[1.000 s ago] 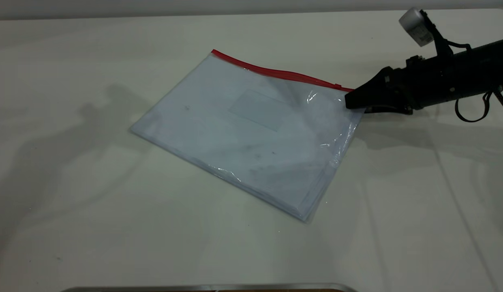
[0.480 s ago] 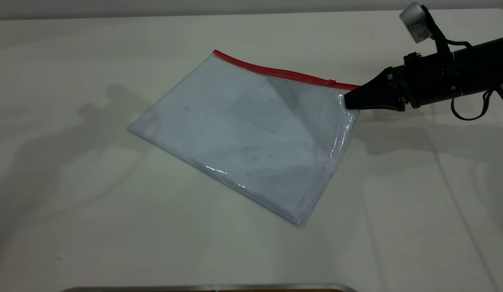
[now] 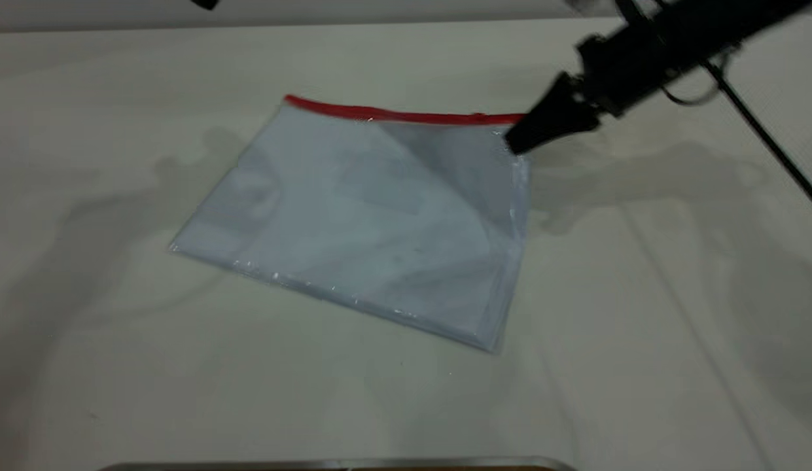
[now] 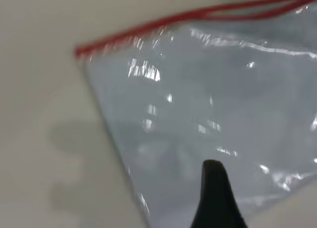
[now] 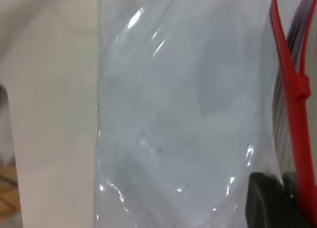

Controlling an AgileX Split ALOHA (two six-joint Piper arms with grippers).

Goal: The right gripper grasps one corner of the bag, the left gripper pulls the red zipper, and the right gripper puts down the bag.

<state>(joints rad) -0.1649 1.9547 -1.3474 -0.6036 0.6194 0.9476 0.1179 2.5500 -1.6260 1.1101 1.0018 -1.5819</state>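
Observation:
The bag [image 3: 379,216] is a pale clear pouch on the white table, with the red zipper [image 3: 406,116] along its far edge. My right gripper [image 3: 515,145] is shut on the bag's far right corner and holds that corner raised; the rest of the bag lies on the table. In the right wrist view the black jaws [image 5: 270,188] pinch the plastic beside the zipper [image 5: 290,65] and its slider tab [image 5: 300,84]. My left gripper [image 4: 212,164] shows as one closed black wedge above the bag [image 4: 208,99], away from the zipper [image 4: 198,14]. Only its tip [image 3: 206,3] shows in the exterior view.
The right arm's black cable [image 3: 765,134] hangs down over the table at the far right. A metal edge [image 3: 340,463] runs along the near border of the table. Open tabletop surrounds the bag.
My right gripper has moved up and to the left with the corner in it. The bag has swung and slid left, its red edge turning more level. The left gripper's tip has appeared at the top edge.

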